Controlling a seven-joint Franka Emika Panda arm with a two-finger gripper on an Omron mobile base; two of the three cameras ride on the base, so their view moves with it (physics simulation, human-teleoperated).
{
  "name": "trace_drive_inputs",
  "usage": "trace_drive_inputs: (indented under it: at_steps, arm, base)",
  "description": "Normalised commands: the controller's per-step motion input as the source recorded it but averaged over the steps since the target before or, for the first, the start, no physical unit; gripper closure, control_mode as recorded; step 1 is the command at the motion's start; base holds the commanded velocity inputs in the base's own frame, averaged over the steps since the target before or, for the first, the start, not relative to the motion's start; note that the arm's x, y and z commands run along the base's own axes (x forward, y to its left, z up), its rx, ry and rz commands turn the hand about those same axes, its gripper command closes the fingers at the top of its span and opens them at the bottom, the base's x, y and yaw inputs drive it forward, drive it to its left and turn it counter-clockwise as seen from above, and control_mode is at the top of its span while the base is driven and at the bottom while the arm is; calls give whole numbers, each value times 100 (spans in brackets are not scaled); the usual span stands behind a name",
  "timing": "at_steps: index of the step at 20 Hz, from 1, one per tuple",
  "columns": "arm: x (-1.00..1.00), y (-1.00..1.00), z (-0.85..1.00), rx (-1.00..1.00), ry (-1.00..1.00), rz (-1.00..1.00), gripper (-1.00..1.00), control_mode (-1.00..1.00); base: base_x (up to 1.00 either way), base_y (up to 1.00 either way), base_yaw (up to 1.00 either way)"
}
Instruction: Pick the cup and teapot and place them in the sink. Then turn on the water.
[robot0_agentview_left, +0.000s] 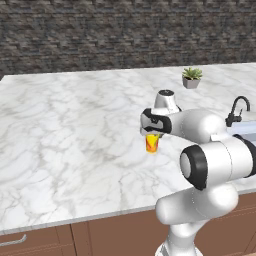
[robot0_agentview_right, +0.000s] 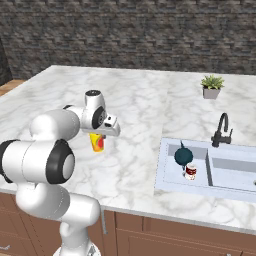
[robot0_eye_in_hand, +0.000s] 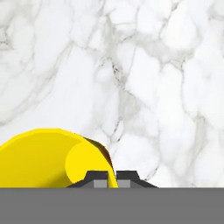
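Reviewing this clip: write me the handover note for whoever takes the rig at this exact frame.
Gripper: jaws shut on the cup, apparently just above the marble counter.
Teapot: already in the sink, in the small side basin, next to a red-and-white can.
Faucet: no stream visible.
Done: teapot placed.
Left: carry the cup over to the sink, release it, then turn on the water.

Two base cameras, set behind the arm to left and right, look forward and down over the marble tabletop (robot0_agentview_left: 75, 125); both take in its far edge, the potted plant (robot0_agentview_right: 212, 86), the faucet (robot0_agentview_right: 221, 130) and the cup (robot0_agentview_left: 152, 143). Hand camera: close above the tabletop, looking down along the gripper (robot0_eye_in_hand: 111, 177).
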Motion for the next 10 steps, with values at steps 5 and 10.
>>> trace_drive_inputs:
  at_steps: [5, 10]
  arm:
    - [0, -26, 0, 0, -1, 0, 100, -100]
    - [0, -42, 1, 0, -1, 0, 100, -100]
  base:
    - [0, 0, 0]
    - [0, 0, 0]
